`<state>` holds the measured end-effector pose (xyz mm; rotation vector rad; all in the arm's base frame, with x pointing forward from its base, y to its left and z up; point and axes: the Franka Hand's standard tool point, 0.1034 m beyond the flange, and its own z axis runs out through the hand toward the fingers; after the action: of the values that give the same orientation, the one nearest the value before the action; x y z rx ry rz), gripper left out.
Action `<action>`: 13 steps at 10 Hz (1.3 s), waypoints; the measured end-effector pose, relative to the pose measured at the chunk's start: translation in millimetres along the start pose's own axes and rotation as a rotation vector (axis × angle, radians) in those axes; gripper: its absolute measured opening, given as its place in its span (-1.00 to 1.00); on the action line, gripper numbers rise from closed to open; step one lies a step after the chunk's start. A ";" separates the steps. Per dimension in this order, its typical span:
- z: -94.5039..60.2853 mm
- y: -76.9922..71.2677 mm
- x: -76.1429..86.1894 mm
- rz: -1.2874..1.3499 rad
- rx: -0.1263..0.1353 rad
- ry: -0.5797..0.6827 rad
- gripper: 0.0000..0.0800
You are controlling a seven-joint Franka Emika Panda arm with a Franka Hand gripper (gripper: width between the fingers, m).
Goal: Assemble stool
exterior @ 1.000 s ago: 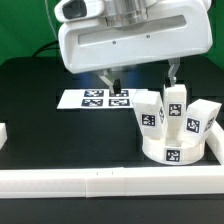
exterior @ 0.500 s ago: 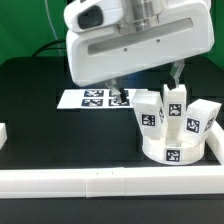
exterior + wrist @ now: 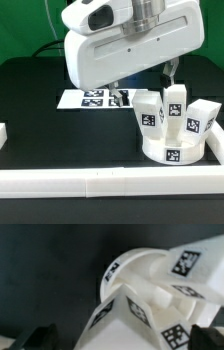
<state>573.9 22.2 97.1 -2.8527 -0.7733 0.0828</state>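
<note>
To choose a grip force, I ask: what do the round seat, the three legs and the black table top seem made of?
Seat: probably hard plastic, matte white; smooth rim, no grain.
Legs: likely the same plastic, same dull white, crisp block edges.
Table top: black and matte, perhaps cloth or a mat; no reflections, so I cannot tell which.

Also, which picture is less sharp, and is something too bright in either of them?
Wrist view: soft and blurred, the tags on the stool look smeared. Exterior view: sharper, but the arm's white housing is very bright against the dark table.
</note>
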 end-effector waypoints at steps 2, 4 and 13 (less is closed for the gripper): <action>4.3 -1.6 3.4 -0.201 -0.019 -0.016 0.62; 6.9 -1.0 7.3 -0.356 -0.037 -0.042 0.62; 8.8 -5.5 11.0 -0.453 -0.060 -0.073 -0.17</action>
<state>579.7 33.8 89.4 -2.6620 -1.4346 0.1011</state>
